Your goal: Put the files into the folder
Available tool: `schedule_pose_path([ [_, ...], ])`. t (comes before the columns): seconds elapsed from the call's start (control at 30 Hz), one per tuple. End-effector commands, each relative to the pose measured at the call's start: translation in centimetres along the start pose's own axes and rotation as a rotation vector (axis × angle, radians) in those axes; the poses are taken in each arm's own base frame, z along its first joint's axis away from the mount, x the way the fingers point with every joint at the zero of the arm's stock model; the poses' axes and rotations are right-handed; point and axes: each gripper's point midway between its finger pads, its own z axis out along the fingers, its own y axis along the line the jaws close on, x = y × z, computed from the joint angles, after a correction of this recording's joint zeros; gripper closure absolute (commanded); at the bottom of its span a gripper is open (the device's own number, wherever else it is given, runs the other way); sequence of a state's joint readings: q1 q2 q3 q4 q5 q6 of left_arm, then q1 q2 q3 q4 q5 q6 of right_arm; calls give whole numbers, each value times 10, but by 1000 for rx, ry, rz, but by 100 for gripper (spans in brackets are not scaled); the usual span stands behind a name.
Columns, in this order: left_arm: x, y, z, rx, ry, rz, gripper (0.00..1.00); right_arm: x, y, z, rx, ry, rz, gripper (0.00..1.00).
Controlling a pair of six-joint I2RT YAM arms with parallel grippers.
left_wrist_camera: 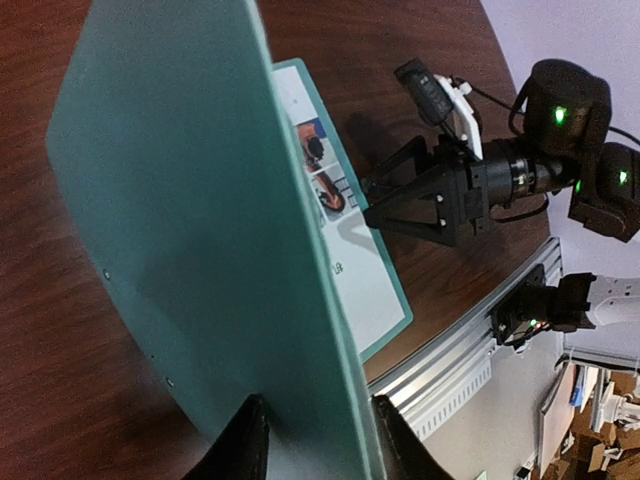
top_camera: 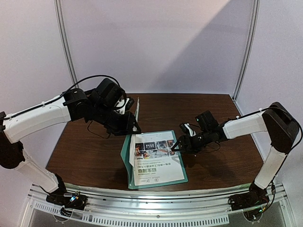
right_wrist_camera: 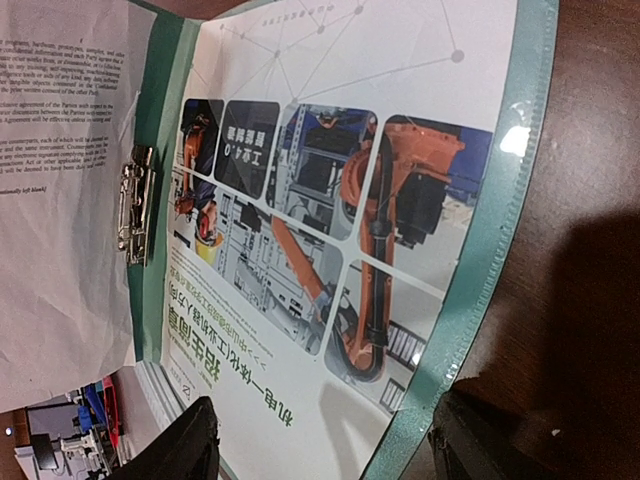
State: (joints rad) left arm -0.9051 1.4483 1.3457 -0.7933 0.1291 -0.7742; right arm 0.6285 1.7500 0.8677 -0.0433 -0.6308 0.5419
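Observation:
The teal folder (top_camera: 183, 176) lies open on the table, its back cover flat. A colour-photo sheet (top_camera: 156, 161) (right_wrist_camera: 330, 200) rests on that cover. The front cover (left_wrist_camera: 190, 200) stands raised, almost upright. My left gripper (top_camera: 134, 128) (left_wrist_camera: 318, 405) straddles its free edge, fingers well apart on either side of the thin card. A white text sheet (right_wrist_camera: 60, 200) leans against the raised cover's inside, beside the metal clip (right_wrist_camera: 135, 205) at the spine. My right gripper (top_camera: 177, 145) (right_wrist_camera: 322, 405) hovers open over the colour sheet's right edge and the folder rim (right_wrist_camera: 490, 230), holding nothing.
The dark wooden table (top_camera: 85, 156) has a silver rail (top_camera: 156, 194) along its near edge, where both arm bases stand. Pale booth walls with metal poles (top_camera: 66, 47) close in the back and sides.

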Motion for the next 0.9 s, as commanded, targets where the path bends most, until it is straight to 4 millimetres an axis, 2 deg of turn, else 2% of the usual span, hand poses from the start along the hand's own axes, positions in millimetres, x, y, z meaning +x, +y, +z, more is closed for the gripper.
schedule_pose_path([
  [0.0,0,-9,18,50,12,21,62,37,-26,3,97,100,84,27],
  [0.3,-5,-33,29,130,4,19,44,35,-24,0,104,95,75,27],
  [0.5,-5,-44,35,166,16,16,38,34,-24,-5,120,87,63,27],
  [0.7,-10,-69,32,274,5,15,32,33,-24,-6,127,80,59,27],
  [0.87,-9,-74,34,298,7,12,30,31,-25,-10,148,67,56,27],
])
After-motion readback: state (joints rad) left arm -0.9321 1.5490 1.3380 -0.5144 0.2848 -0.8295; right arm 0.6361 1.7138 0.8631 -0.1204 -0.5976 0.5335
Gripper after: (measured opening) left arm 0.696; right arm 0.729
